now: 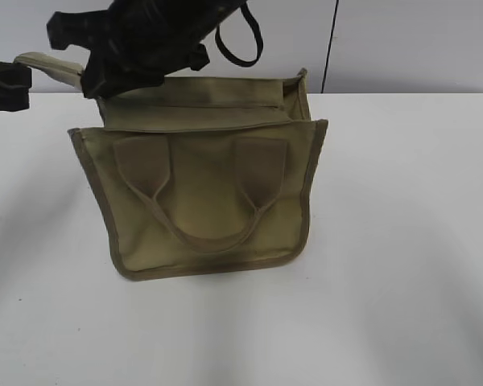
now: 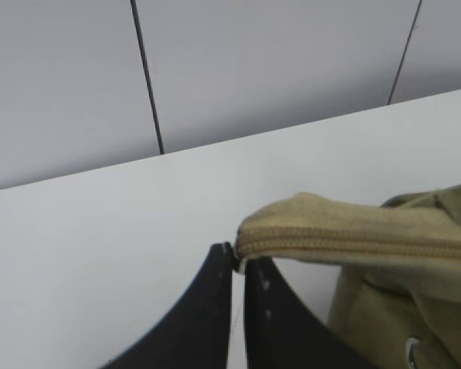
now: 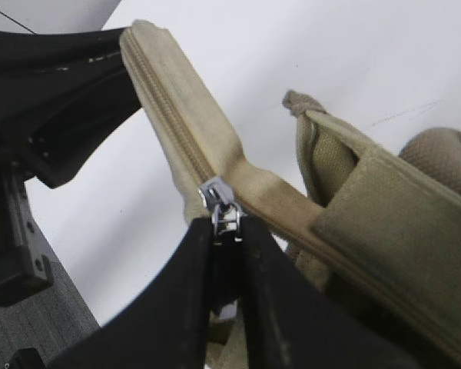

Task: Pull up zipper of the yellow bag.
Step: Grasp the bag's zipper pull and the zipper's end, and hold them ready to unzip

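The yellow bag (image 1: 209, 201) stands on the white table with its handle loop facing me. Its zipper (image 1: 52, 66) sticks out as a fabric tail past the bag's top left corner. My left gripper (image 1: 20, 76) is shut on the very tip of that tail, which is clear in the left wrist view (image 2: 238, 259). My right gripper (image 1: 92, 80) reaches across to the left side. In the right wrist view it (image 3: 227, 227) is shut on the pull tab of the silver slider (image 3: 217, 194), which sits on the zip line (image 3: 177, 131) near the bag's corner (image 3: 392, 215).
The white table (image 1: 402, 305) stretches around the bag. A grey panelled wall (image 1: 402, 40) stands behind it. A black cable loop (image 1: 241, 40) hangs off the right arm above the bag. The left gripper's body (image 3: 54, 108) shows in the right wrist view.
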Robot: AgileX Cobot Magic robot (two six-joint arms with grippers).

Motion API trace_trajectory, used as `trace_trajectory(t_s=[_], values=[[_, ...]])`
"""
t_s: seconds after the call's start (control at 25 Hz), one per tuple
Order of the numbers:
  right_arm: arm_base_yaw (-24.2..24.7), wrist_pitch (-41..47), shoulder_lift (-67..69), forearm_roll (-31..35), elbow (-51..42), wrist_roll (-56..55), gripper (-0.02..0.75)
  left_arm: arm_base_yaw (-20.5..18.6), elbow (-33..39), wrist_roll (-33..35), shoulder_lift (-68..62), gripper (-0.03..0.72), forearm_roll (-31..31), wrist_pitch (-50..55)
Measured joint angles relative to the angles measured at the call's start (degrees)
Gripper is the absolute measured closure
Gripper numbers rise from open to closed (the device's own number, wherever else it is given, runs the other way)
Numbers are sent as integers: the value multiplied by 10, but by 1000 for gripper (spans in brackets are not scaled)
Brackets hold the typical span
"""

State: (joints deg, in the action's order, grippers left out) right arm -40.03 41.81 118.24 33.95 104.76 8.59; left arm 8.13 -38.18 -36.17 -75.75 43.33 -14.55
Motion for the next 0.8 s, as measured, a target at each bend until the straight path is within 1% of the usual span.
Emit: trace_trajectory(t_s=[0.2, 0.56, 0.68, 0.8], values=[[18, 27, -13, 9, 1, 25, 666, -7, 0, 1, 1, 687, -17, 1], [53, 108, -13, 6, 4, 48, 667, -9, 0, 1, 1, 687, -21, 0], [73, 155, -17, -12, 5, 49, 667, -9, 0, 1, 1, 687, -21, 0], [98, 204, -26, -54, 5, 50, 667, -9, 0, 1, 1, 687, -21, 0]])
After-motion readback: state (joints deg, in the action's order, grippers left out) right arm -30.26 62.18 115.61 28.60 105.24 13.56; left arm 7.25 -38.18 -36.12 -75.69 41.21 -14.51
